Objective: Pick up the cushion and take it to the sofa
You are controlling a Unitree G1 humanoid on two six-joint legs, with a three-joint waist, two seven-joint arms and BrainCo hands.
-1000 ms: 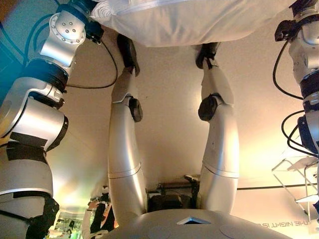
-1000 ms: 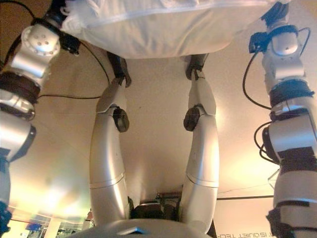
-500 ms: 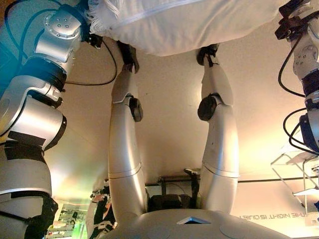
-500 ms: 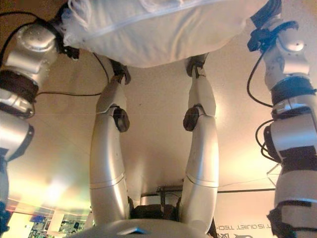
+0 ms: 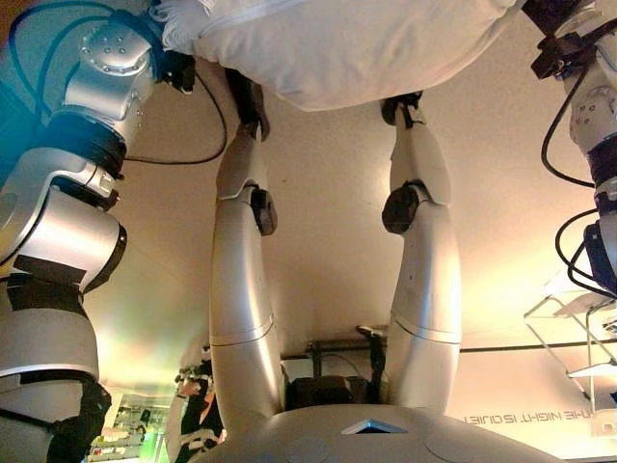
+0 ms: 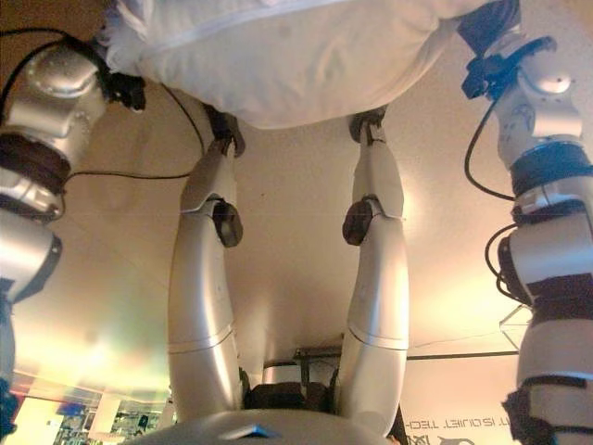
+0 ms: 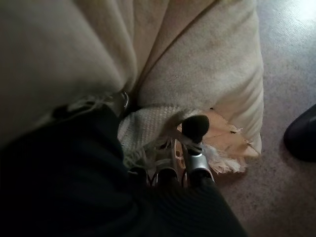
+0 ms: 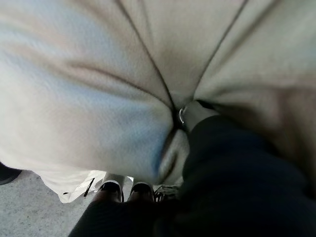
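A plain pale floor (image 5: 328,241) fills the head views; at its near right edge stands a thin white wire rack (image 5: 578,342), and a line of print runs along the wall beside it. At the near left, part of a lit room with dim figures shows.

The white cushion (image 5: 357,48) rests on the floor at the far side of the scene, stretched between the two arms. In the left wrist view the left hand (image 7: 190,148) has its fingers curled into the cushion's fringed corner, pinching the cloth. In the right wrist view the right hand (image 8: 123,190) is pressed against the cushion's other end, its fingers buried in the folds, so their state cannot be told.
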